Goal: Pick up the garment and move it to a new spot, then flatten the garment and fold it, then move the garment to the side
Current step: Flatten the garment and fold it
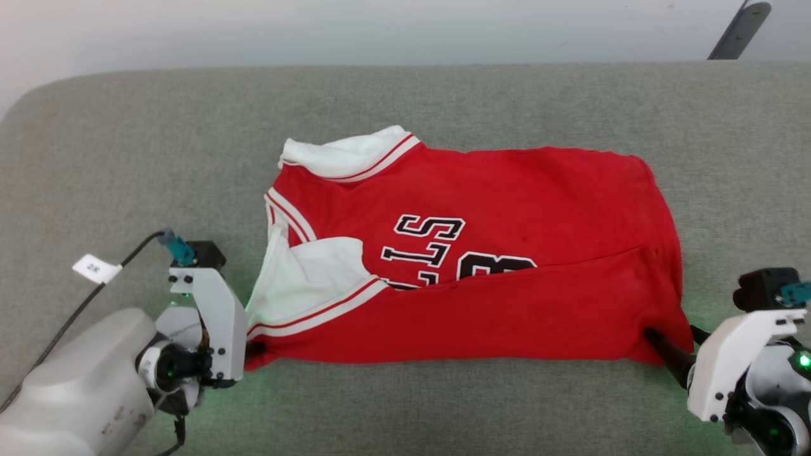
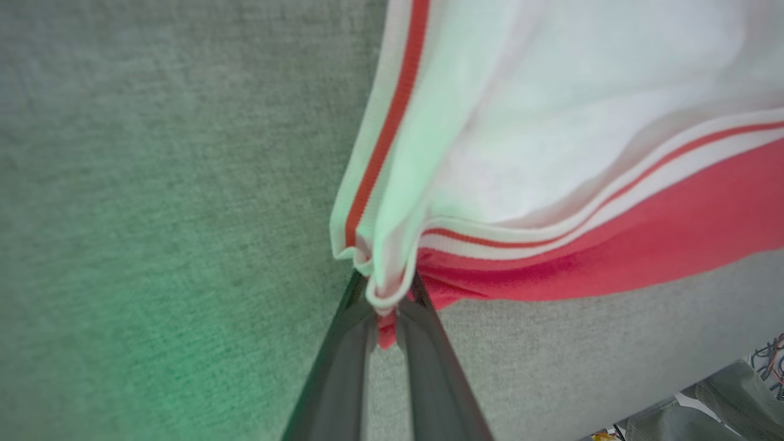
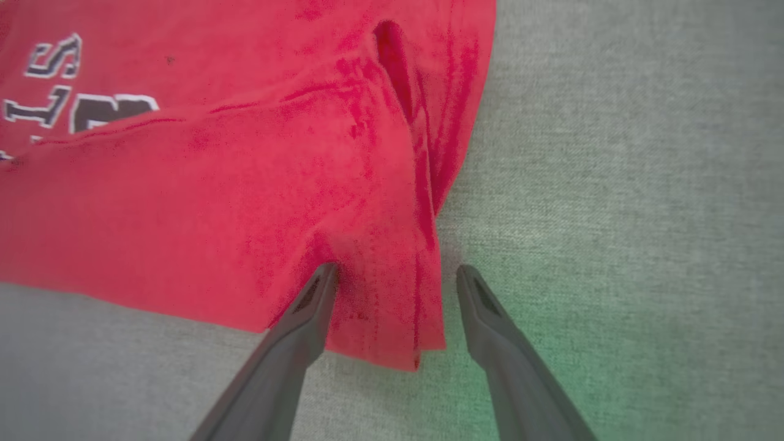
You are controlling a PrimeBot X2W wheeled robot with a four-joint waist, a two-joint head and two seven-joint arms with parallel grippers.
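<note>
Shirt lies mid-way across the grey padded top. Its long axis runs left to right, with the collar and white sleeves toward the robot's left and the hem toward its right. A near strip is already folded up over the lower half of the lettering.

Left gripper: fingers closed, pinching the near-left corner, with striped sleeve trim and a bit of red cloth bunched between the tips.

Right gripper: fingers apart, straddling the near-right corner. One tip presses the red cloth and the other sits on bare grey just beside the edge. No grip there yet.

Key relation: both corners of the near long edge lie straight ahead of the fingers, one arm at each end, and the shirt's body extends away from the robot. Judgement: the right fingers need to close before the edge can be lifted or carried evenly. A one-sided pull would likely skew the fold.

Room: wide bare grey beyond the far edge and off both ends. Only a narrower band on the near side.
</note>
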